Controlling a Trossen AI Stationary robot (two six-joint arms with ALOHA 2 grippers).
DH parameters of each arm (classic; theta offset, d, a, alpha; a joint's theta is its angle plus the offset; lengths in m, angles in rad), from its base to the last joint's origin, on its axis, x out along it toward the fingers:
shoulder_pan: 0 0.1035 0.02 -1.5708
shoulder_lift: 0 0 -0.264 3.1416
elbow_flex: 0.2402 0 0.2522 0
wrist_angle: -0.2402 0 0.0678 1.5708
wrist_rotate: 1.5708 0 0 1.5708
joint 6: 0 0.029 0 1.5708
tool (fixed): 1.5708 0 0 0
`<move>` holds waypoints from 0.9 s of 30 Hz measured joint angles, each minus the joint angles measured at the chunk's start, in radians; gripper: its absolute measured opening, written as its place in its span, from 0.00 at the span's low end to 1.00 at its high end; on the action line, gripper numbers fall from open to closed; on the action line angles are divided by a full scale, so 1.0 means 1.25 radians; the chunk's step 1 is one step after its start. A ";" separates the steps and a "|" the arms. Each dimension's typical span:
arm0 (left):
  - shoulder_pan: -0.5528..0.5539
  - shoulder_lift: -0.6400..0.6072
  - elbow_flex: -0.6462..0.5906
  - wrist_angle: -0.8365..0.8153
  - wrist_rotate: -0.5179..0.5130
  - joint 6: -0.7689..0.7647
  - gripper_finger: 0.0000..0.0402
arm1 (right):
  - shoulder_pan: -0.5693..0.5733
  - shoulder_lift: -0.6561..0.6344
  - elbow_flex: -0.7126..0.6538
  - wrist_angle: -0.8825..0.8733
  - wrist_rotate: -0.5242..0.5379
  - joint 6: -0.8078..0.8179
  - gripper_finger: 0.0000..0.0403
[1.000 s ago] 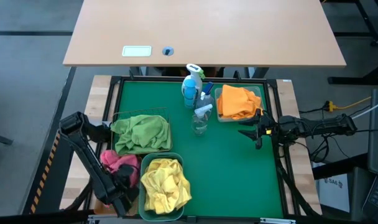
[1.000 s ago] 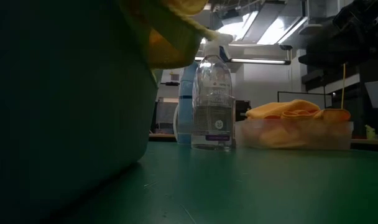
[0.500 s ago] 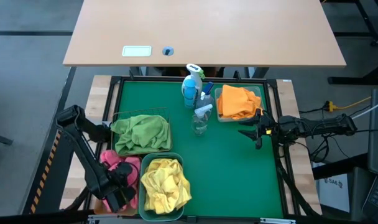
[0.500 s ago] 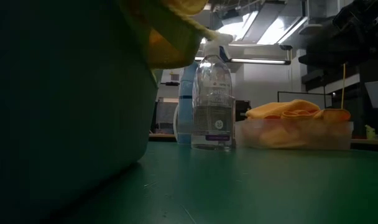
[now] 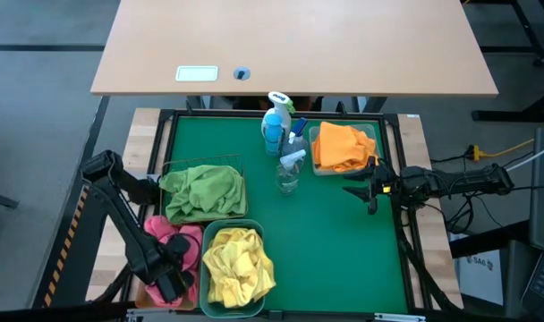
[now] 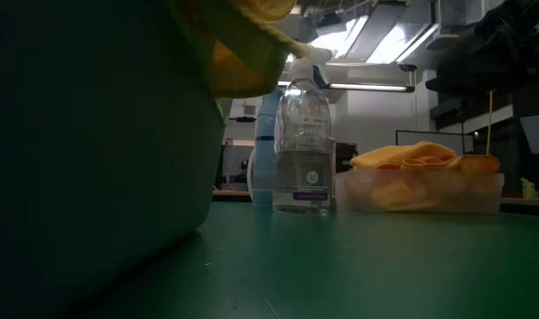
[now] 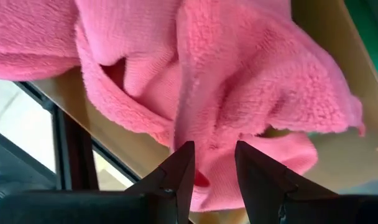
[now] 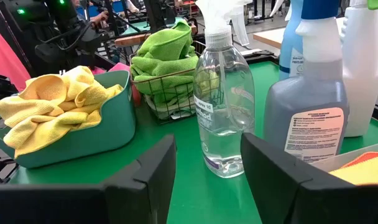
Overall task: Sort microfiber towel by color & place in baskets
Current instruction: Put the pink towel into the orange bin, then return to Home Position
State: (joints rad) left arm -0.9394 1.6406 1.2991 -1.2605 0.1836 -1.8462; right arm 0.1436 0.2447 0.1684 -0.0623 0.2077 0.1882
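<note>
Hovering over the pink towel (image 5: 169, 234) in the amber basket (image 5: 145, 292), the left gripper (image 7: 212, 163) stands slightly parted, empty. Rightward: green towel (image 5: 203, 189), yellow towel (image 5: 238, 263), spray bottles (image 5: 288, 169), orange towel (image 5: 341, 147), then the open right gripper (image 5: 356, 193).

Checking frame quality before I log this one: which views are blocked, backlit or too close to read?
Low view: teal basket blocks the left half as a dark mass; ceiling lights backlight the clear spray bottle. Left wrist view: pink towel fills the frame, very close. High view: evenly lit. Right wrist view: clear, bottles sharp.
</note>
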 joint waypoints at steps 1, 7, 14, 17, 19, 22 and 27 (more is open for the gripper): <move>0.001 0.000 0.000 0.006 0.004 0.000 0.27 | 0.000 0.000 0.000 0.000 0.000 0.000 0.43; 0.003 -0.003 0.000 0.052 0.008 0.011 0.27 | 0.000 0.000 0.000 0.000 0.000 -0.007 0.29; 0.003 -0.015 0.000 0.114 -0.002 0.106 0.27 | 0.000 0.000 0.000 0.000 0.000 -0.007 0.06; 0.002 -0.036 0.000 0.115 -0.046 0.105 0.27 | 0.000 0.000 0.000 0.000 0.000 -0.008 0.01; 0.003 -0.053 0.000 0.115 -0.084 0.105 0.27 | 0.000 0.000 0.000 0.000 0.000 -0.008 0.03; 0.003 -0.080 0.000 0.116 -0.149 0.105 0.27 | 0.000 0.000 0.000 0.000 0.000 -0.008 0.04; 0.003 -0.121 0.000 0.117 -0.285 0.125 0.27 | 0.000 0.000 0.000 0.000 0.000 -0.008 0.01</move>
State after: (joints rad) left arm -0.9356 1.4897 1.2991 -1.1137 -0.1722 -1.6899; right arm 0.1436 0.2447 0.1688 -0.0620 0.2077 0.1780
